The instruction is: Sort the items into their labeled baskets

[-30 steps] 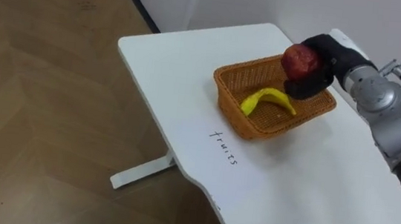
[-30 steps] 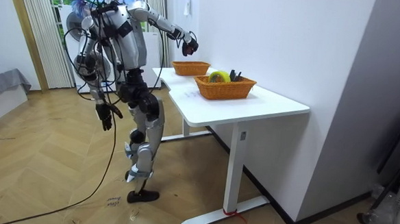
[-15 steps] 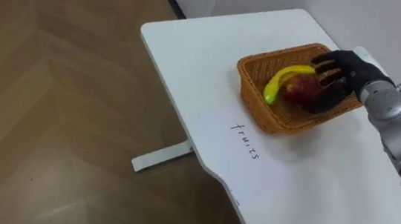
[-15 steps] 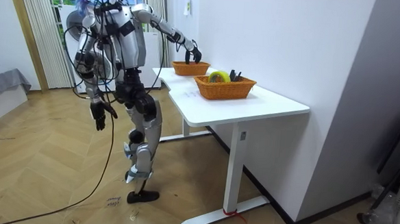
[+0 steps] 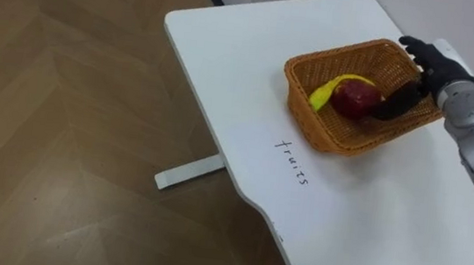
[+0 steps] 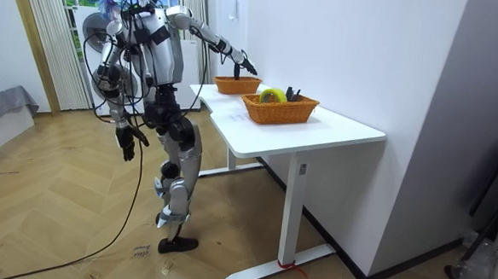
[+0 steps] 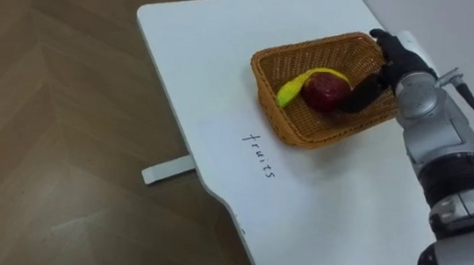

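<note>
White counter (image 5: 368, 226), robot standing at its edge on the room view's left, right arm stretched out over it. Two wicker baskets on top. Second basket (image 6: 280, 109) holds a yellow-green item and some dark items, too small to identify. Fruit basket (image 5: 342, 142) sits near the counter's far corner. Right hand (image 5: 433, 69) is over that basket's far rim, fingers spread apart, gripping nothing, thumb dipping inside beside the fruit. Left hand (image 6: 127, 142) hangs by the robot's side, can't tell its state. Banana (image 5: 325, 91) lies in the fruit basket, red apple (image 5: 355, 98) touching it. Handwritten label (image 5: 291, 160) on the counter just in front of that basket.
</note>
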